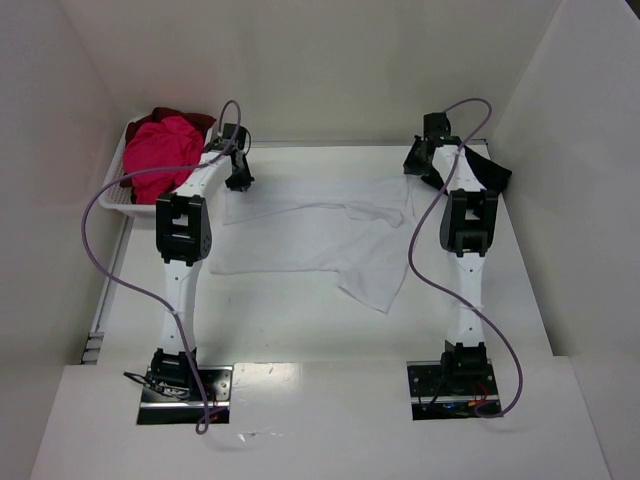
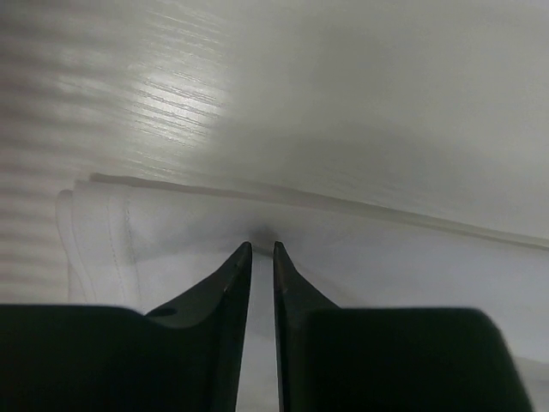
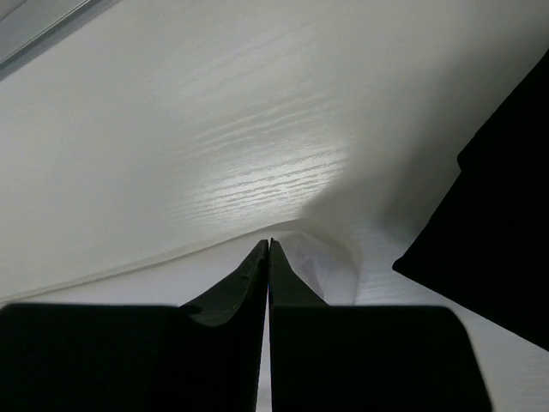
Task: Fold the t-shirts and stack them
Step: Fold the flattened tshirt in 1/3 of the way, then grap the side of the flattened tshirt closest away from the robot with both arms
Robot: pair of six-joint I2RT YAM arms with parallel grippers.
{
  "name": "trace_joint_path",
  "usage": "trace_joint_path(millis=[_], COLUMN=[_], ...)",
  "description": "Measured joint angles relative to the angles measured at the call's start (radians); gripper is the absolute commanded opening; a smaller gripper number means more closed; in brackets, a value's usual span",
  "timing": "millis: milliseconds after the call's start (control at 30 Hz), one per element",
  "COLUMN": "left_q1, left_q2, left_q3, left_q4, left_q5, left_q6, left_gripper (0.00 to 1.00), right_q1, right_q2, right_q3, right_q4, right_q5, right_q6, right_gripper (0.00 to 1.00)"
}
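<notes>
A white t-shirt (image 1: 320,235) lies spread across the middle of the table. My left gripper (image 1: 238,183) is low over its far left corner. In the left wrist view the left gripper (image 2: 262,247) has its jaws a narrow gap apart, and the shirt's flat hem (image 2: 171,232) lies beneath them. My right gripper (image 1: 412,168) is at the shirt's far right corner. It is shut (image 3: 268,243) on a raised fold of the white cloth (image 3: 330,257). A black t-shirt (image 1: 490,170) lies just right of it. A bright pink t-shirt (image 1: 160,155) and a dark red one (image 1: 180,115) are heaped in the basket.
The white slatted basket (image 1: 115,195) stands at the back left corner, close to my left arm. White walls enclose the table at the back and on both sides. The black t-shirt (image 3: 506,223) fills the right edge of the right wrist view.
</notes>
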Motion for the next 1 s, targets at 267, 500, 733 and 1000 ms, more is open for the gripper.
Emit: trace_joint_path(millis=[267, 500, 733, 1000], left_q1=[-0.008, -0.022, -0.032, -0.031], left_q2=[-0.112, -0.511, -0.869, -1.180], left_q3=[-0.037, -0.256, -0.746, -1.260], left_q4=[0.000, 0.058, 0.112, 0.158], left_q5=[0.006, 0.024, 0.036, 0.061], left_q6=[0.048, 0.048, -0.027, -0.241], left_gripper=[0.78, 1.00, 1.00, 0.98], right_q1=[0.000, 0.000, 0.000, 0.037], right_q2=[-0.220, -0.726, -1.055, -1.315], right_q3=[-0.246, -0.709, -1.167, -1.477], right_q4=[0.059, 0.214, 0.262, 0.273], right_q5=[-0.058, -0.108, -0.129, -0.129], right_q6=[-0.025, -0.023, 0.025, 0.173], right_gripper=[0.38, 0.79, 1.00, 1.00])
